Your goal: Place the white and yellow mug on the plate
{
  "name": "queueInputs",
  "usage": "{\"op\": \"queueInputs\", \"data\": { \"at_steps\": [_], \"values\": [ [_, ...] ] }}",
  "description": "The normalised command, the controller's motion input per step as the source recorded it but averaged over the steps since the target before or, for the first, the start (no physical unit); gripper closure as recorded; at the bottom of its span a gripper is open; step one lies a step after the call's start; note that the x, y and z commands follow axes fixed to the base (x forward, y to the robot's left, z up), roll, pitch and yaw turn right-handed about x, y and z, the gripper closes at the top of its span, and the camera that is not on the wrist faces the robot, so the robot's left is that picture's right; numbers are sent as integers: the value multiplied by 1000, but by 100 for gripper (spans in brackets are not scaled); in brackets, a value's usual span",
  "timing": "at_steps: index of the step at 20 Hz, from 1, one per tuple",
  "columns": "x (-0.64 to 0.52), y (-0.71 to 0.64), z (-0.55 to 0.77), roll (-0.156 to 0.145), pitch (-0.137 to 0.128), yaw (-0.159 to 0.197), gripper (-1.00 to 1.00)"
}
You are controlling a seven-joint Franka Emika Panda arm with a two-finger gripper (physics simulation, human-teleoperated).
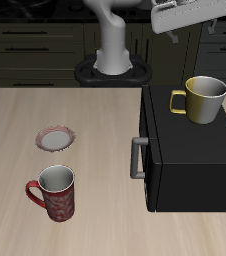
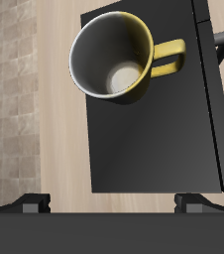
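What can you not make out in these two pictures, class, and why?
- Gripper, exterior view: cut off by the frame edge, so open or shut cannot be told.
- Plate and red mug: outside the wrist view.
- White and yellow mug base: hidden by its own body on the black box.

Count: two mugs, one white and yellow mug (image 1: 206,98) under the gripper (image 1: 189,17), one dark red mug (image 1: 56,193) well away from it; one plate (image 1: 55,138); one black box (image 1: 189,150); one gripper
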Motion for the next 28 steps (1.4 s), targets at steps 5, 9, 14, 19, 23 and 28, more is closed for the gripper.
{"op": "queueInputs", "data": {
  "at_steps": [5, 9, 14, 19, 23, 28],
  "values": [
    [129, -82, 107, 92, -52, 7, -100],
    [174, -116, -3, -14, 1, 6, -100],
    [116, -279, 140, -353, -38, 21, -100],
    [83, -61, 262, -185, -64, -14, -100],
    [264, 109, 215, -78, 0, -26, -100],
    [187, 248, 183, -45, -13, -10, -100]
  ]
}}
